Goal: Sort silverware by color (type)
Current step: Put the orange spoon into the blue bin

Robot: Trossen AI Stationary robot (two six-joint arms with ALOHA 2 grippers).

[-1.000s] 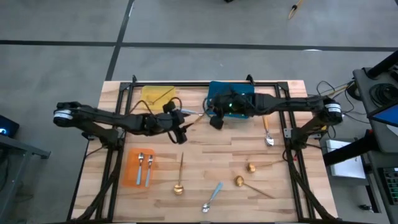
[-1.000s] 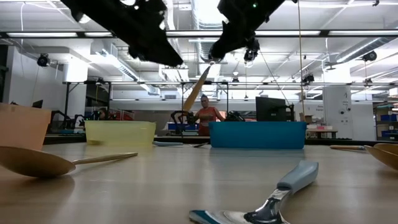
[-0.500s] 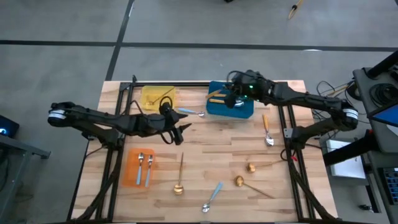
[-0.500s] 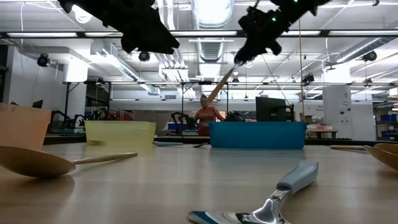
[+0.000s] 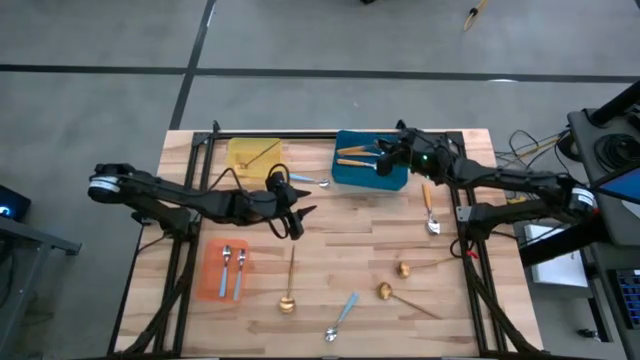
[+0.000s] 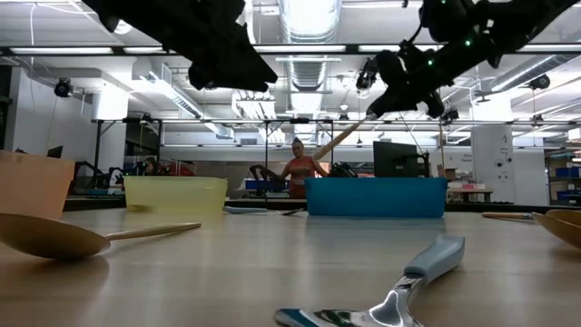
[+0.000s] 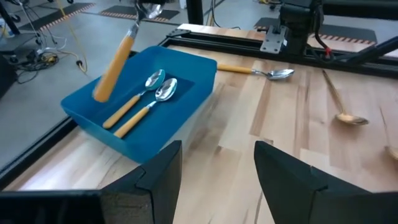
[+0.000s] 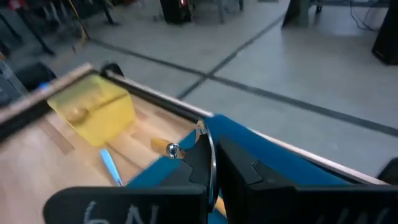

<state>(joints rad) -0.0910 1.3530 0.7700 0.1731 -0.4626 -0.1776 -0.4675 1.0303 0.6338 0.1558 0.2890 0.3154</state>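
My right gripper point(image 5: 383, 160) hovers over the blue tray point(image 5: 395, 178), shut on an orange-handled spoon point(image 7: 113, 67). Two more orange-handled spoons point(image 7: 142, 102) lie flat inside that tray. My left gripper point(image 5: 297, 212) stands open and holds nothing above the table's middle, left of the blue tray. On the wood lie an orange-handled spoon point(image 5: 430, 212), three gold spoons point(image 5: 288, 285) point(image 5: 405, 268) point(image 5: 386, 292) and two blue-handled ones point(image 5: 342, 314) point(image 5: 306, 182). My right gripper pinches the spoon at its silver bowl end point(image 8: 210, 146) between its two fingers; the metal shows edge-on between them. The fingers come nearly level from the table's right. The orange handle point(image 6: 338, 141) slants down below the fingers, clear of the blue tray.
A yellow tray point(image 5: 255, 155) with a gold spoon stands at the far edge left of the blue one. An orange tray point(image 5: 213, 285) near the left front holds two spoons. A black frame runs along the table's edges. A person stands in the room beyond the table.
My right gripper has carried the orange-handled spoon toward the table's right and far edge and downward, rolling as it went. It now sits over the blue tray. The spoon's handle has tipped from steep to a flatter slant.
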